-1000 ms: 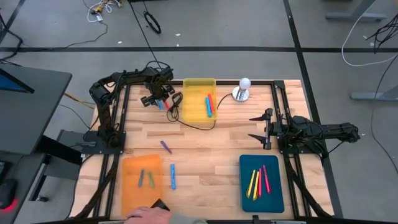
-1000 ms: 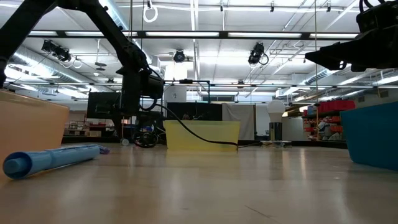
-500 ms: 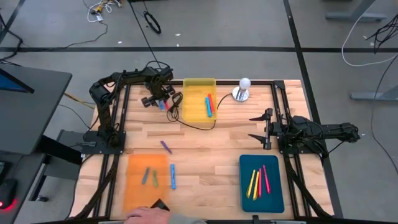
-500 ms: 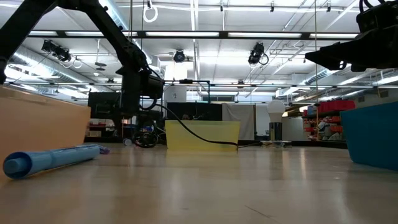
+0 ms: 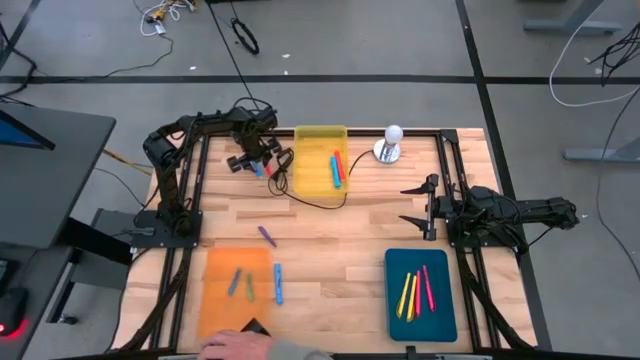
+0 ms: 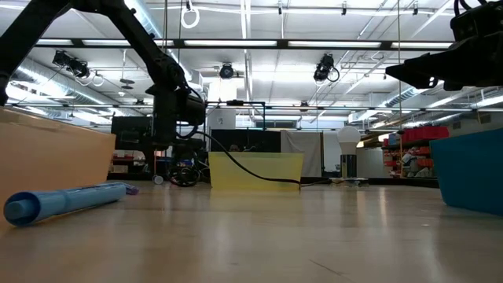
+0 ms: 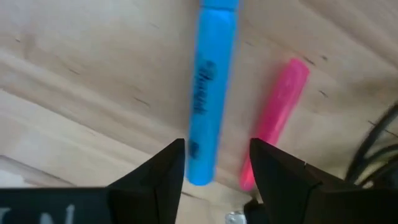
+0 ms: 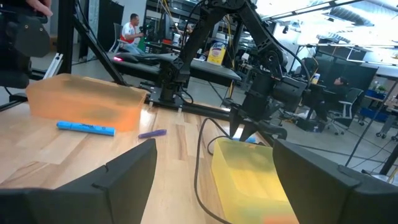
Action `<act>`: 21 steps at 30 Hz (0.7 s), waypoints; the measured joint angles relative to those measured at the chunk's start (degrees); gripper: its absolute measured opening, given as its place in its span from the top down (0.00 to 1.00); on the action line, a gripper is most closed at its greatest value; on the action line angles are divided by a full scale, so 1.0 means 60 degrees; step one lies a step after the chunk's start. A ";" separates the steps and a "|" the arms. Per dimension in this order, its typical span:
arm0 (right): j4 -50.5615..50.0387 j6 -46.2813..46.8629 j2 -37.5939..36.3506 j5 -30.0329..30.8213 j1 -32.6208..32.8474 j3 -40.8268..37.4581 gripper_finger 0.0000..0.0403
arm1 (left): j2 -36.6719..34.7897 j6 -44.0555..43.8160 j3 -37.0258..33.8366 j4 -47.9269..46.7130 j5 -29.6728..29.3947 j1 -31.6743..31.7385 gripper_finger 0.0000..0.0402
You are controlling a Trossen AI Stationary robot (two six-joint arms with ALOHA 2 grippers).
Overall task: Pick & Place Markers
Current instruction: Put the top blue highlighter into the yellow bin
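— Where's the left gripper (image 7: 214,163)?

— Down over a blue marker (image 7: 210,87), fingers partly apart either side of its tip, gripping nothing. A pink marker (image 7: 277,117) lies just beside it.

— What's crowding it?

— A black cable (image 5: 300,195) loops close by, the yellow tray (image 5: 318,160) next along. The right gripper (image 5: 418,205) waits wide open, well apart

Left gripper (image 5: 261,166) is reaching toward eleven o'clock on the table, pointing downward, fingers (image 7: 163,171) standing apart. Right gripper (image 5: 418,204) is hovering at three o'clock, fingers spread wide, facing nine o'clock.
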 joint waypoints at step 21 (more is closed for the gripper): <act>0.0001 -0.0002 -0.0002 0.0000 0.0000 0.0000 0.20 | -0.0033 -0.0022 0.0022 -0.0182 -0.0123 0.0017 0.93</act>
